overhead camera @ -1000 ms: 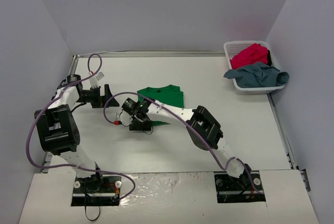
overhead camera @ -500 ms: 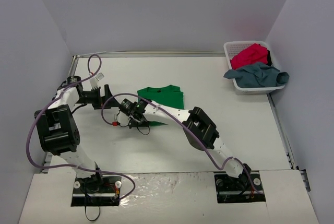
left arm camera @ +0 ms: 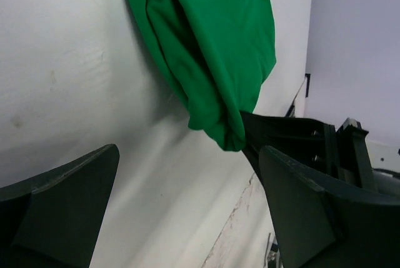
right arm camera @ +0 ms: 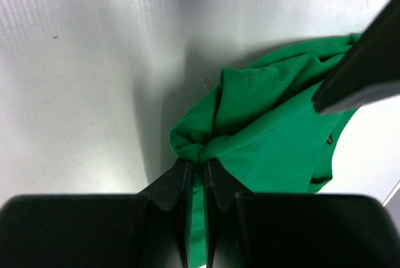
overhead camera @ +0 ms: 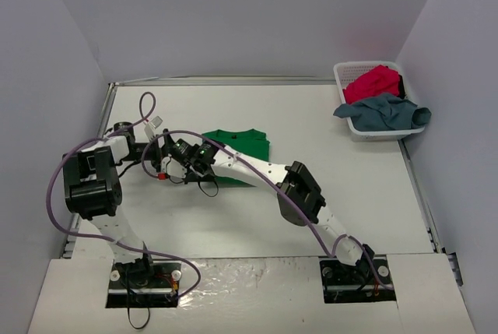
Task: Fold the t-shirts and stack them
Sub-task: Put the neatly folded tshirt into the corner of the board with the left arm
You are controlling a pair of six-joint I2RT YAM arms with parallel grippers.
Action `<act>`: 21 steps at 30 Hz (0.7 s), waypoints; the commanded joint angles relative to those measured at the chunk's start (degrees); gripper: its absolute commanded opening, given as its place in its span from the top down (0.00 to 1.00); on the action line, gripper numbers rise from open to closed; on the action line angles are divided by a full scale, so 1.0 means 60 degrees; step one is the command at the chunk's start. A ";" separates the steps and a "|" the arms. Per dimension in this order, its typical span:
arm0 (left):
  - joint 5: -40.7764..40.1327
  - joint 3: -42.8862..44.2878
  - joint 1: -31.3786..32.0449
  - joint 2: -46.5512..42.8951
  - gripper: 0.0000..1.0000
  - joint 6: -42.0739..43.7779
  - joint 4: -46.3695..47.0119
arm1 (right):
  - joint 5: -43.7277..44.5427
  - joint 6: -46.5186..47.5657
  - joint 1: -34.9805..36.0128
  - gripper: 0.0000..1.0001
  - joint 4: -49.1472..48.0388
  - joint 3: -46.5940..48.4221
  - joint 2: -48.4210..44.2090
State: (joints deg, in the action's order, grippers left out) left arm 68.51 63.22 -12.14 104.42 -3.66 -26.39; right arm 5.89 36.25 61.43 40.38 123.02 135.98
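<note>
Only up close: right hand (right arm camera: 199,165) tight on bunched green t-shirt (right arm camera: 269,137); left hand (left arm camera: 187,155) wide, empty.

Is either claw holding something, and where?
The right gripper pinches the green shirt by a bunched edge; the left gripper is open, holding nothing.

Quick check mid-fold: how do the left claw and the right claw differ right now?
The left claw stands wide open; the right claw is shut. The right claw pinches a bunched edge of the green t-shirt, while the left claw holds nothing, the cloth lying just beyond its fingertips. Shared: both are at the shirt's left end, close together and pointed at the same bunched cloth.
</note>
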 commanded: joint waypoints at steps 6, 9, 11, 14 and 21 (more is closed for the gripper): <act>0.0287 -0.0473 0.0836 0.0144 0.06 -0.1997 0.2157 | 0.0425 0.0155 0.0484 1.00 0.0609 0.0400 0.0026; 0.0051 -0.0532 0.1100 0.0393 0.06 -0.2245 0.2421 | 0.0439 0.0169 0.0558 1.00 0.0623 0.0385 0.0071; 0.0154 -0.0532 0.1291 0.0627 0.06 -0.2509 0.2611 | 0.0454 0.0155 0.0572 1.00 0.0638 0.0385 0.0085; 0.0212 -0.0517 0.1511 0.0847 0.06 -0.2569 0.2641 | 0.0512 0.0184 0.0558 1.00 0.0638 0.0385 0.0100; 0.0491 -0.0136 0.1599 0.1156 0.06 -0.1501 0.1368 | 0.0615 0.0243 0.0499 1.00 0.0653 0.0385 0.0188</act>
State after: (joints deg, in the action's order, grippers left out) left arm 70.96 60.51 -2.79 110.76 -16.32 -13.96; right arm 7.44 36.80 64.73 41.63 123.13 136.55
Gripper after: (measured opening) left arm 0.943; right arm 0.033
